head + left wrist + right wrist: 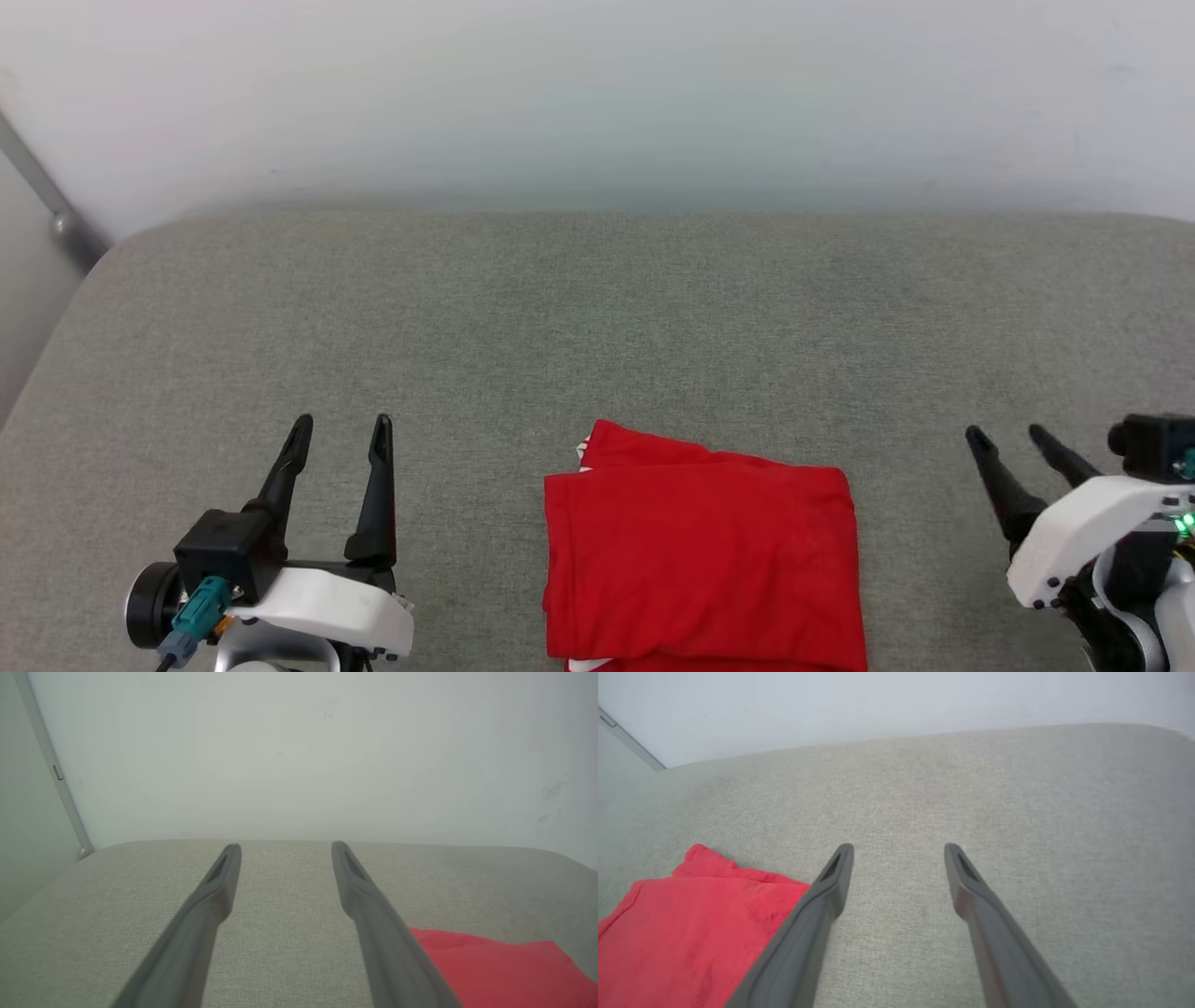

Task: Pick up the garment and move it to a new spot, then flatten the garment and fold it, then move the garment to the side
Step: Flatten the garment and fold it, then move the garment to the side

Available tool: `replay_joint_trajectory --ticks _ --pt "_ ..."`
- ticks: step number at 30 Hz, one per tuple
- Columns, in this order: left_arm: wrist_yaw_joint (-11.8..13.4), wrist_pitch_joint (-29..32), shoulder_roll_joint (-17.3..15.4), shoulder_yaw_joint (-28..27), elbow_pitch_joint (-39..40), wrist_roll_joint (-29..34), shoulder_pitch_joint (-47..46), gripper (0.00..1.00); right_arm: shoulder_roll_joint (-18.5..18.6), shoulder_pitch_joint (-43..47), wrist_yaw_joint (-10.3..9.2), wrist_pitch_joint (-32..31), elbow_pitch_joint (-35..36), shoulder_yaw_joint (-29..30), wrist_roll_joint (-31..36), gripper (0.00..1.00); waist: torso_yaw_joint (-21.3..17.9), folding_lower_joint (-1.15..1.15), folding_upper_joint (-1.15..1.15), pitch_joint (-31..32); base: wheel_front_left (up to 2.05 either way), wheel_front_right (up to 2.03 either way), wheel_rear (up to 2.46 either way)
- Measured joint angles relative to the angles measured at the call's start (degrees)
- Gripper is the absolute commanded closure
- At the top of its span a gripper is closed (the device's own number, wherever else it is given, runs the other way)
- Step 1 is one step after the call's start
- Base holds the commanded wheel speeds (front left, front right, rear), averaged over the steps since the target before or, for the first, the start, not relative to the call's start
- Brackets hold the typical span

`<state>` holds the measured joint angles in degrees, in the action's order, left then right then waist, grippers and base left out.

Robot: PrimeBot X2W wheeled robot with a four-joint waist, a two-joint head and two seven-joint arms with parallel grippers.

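Closest to the camera in the head view, the red shirt [700,560] is folded into a neat-ish rectangle and lies flat on the counter [560,308], near its front edge and a bit right of centre. Its near edge runs off the bottom of the picture. There's a tiny bit of white peeking out at the far-left corner and another at the bottom, and I can't make out any lettering from here. The left pincer [341,427] sits off to the shirt's left, fingers pointing away from the robot, jaws spread wide with nothing between them and not touching the cloth. The right pincer [1006,434] is over on the shirt's right, angled a little inward, also wide open and empty, well clear of the fabric. From the left wrist camera you see the two dark fingers apart over bare grey fabric, with a corner of the shirt low on the right. The right wrist camera is the mirror of that: fingers apart, shirt low on the left, partly hidden behind one finger. Further out the counter is just plain grey woven fabric with rounded corners. Behind it is a pale wall [597,93], with a slanted grey metal bar [47,201] at the far left.
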<state>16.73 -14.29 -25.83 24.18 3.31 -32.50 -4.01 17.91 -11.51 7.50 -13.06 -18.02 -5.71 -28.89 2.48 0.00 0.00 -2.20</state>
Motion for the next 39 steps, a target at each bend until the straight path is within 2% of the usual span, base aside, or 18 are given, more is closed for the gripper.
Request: replay_joint_trajectory --ticks 5,12,21,39 --pt "0.4 0.1 -0.4 -0.2 0.1 0.0 0.3 0.0 -3.8 4.5 0.0 8.3 6.5 8.1 8.7 0.0 -1.1 0.0 0.0 0.5 0.0 0.0 0.0" --pt "1.0 0.4 -1.0 0.0 -0.6 0.0 2.1 0.0 -9.2 12.4 0.0 12.9 17.2 10.7 14.4 0.0 -2.0 0.0 0.0 2.3 0.0 0.0 0.0" --pt "1.4 0.7 -1.3 0.1 -1.2 -0.6 3.8 0.0 -11.5 18.3 0.0 11.4 26.1 8.6 18.8 0.0 -2.4 -0.01 0.0 3.3 0.0 0.0 0.0" --pt "1.4 0.5 -1.2 -0.2 -1.8 -1.3 3.8 0.0 -13.6 19.6 0.0 7.4 29.9 9.8 17.9 0.0 -2.4 0.0 0.0 2.9 0.0 0.0 0.0"
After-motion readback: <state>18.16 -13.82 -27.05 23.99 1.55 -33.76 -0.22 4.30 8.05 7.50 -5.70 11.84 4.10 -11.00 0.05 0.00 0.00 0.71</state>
